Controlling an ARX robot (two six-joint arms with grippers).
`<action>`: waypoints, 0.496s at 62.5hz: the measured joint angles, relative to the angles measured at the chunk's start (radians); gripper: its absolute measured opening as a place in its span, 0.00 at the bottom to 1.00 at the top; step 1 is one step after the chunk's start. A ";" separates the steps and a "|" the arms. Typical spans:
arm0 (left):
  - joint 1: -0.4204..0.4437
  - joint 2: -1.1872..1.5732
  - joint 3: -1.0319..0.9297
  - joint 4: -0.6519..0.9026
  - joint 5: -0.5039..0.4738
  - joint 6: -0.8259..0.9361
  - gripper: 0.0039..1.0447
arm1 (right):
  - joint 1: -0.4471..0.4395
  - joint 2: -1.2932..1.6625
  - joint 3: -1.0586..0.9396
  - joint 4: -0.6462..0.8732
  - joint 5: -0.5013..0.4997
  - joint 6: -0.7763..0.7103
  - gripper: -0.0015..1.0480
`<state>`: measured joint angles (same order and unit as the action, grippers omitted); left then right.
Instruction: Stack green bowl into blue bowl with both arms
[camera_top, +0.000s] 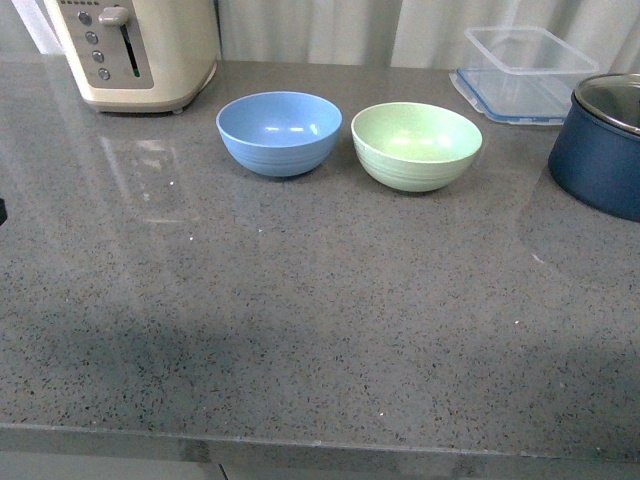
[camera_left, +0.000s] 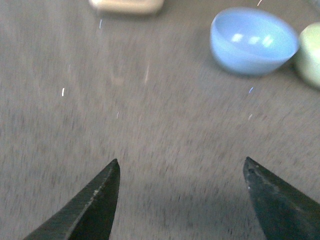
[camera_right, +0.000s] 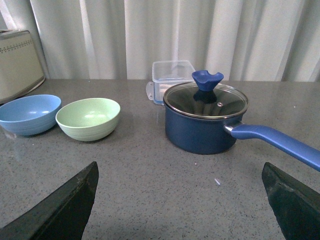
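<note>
The green bowl (camera_top: 416, 145) stands upright on the grey counter, right beside the blue bowl (camera_top: 279, 132), which is to its left. Both are empty. Only a small tip of my left gripper shows at the left edge in the front view. In the left wrist view my left gripper (camera_left: 181, 162) is open over bare counter, with the blue bowl (camera_left: 252, 41) ahead and the green bowl (camera_left: 310, 54) at the frame edge. In the right wrist view my right gripper (camera_right: 180, 170) is open and empty above the counter, with the green bowl (camera_right: 88, 118) and blue bowl (camera_right: 28, 114) further off.
A cream toaster (camera_top: 135, 50) stands at the back left. A clear plastic container (camera_top: 525, 72) sits at the back right. A dark navy pot with a glass lid (camera_top: 603, 145) stands at the right; its long blue handle (camera_right: 280, 142) reaches toward my right gripper.
</note>
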<state>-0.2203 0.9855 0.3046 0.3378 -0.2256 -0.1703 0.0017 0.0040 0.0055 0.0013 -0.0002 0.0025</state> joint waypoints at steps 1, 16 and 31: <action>0.007 -0.009 -0.036 0.097 0.020 0.029 0.67 | 0.000 0.000 0.000 0.000 0.000 0.000 0.90; 0.080 -0.165 -0.157 0.343 0.088 0.144 0.27 | 0.000 0.000 0.000 0.000 -0.001 0.000 0.90; 0.142 -0.295 -0.223 0.265 0.157 0.161 0.03 | 0.000 0.000 0.000 0.000 -0.001 0.000 0.90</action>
<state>-0.0780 0.6903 0.0814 0.6029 -0.0689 -0.0093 0.0017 0.0040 0.0055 0.0013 -0.0010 0.0021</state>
